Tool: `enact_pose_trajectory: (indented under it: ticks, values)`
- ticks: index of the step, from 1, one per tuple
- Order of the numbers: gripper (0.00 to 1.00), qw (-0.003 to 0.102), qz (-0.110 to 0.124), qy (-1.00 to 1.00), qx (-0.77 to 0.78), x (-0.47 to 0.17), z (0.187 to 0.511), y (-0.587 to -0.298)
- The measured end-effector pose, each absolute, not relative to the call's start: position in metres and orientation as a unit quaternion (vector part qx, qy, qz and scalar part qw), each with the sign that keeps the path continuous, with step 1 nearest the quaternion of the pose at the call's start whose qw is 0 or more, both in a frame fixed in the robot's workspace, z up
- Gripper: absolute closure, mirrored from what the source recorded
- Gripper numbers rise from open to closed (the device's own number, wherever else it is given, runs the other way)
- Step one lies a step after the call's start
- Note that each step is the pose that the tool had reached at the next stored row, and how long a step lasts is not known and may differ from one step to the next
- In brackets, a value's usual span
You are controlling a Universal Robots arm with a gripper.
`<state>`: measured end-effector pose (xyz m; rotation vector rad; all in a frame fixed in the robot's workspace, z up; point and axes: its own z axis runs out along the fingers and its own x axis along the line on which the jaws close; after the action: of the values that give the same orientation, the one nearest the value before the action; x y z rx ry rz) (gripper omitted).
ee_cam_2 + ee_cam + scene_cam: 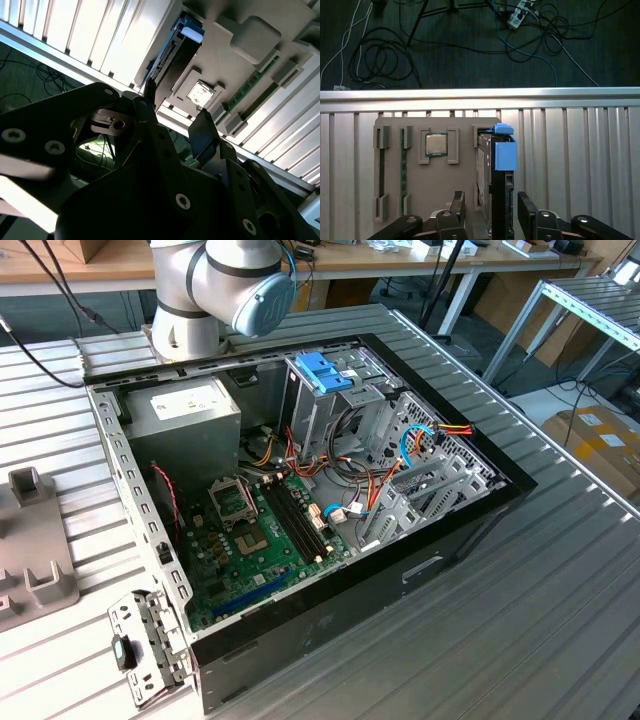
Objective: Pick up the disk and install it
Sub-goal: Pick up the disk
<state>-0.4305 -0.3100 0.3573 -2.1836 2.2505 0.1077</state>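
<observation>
Hand (491, 201) part open, we note: fingers (525, 206) either side of the disk (504, 156), gripping nothing; disk stands on edge in grey holder (440, 180) on the bench (580, 165).

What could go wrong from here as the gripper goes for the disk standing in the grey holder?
The disk seems off-centre between the fingers of the open gripper, so closing could tip it in its slot.
One finger hangs over the grey holder wall and might strike it.
Loose cables crowd the drive cage and could snag the disk at install.
</observation>
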Motion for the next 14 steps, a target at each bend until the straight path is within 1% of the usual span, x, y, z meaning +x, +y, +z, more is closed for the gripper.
enact_pose_trajectory:
  ticks: [14]
  values:
    - [0.46, 0.005, 0.038, 0.717, -0.696, -0.4306, 0.3564, -0.309]
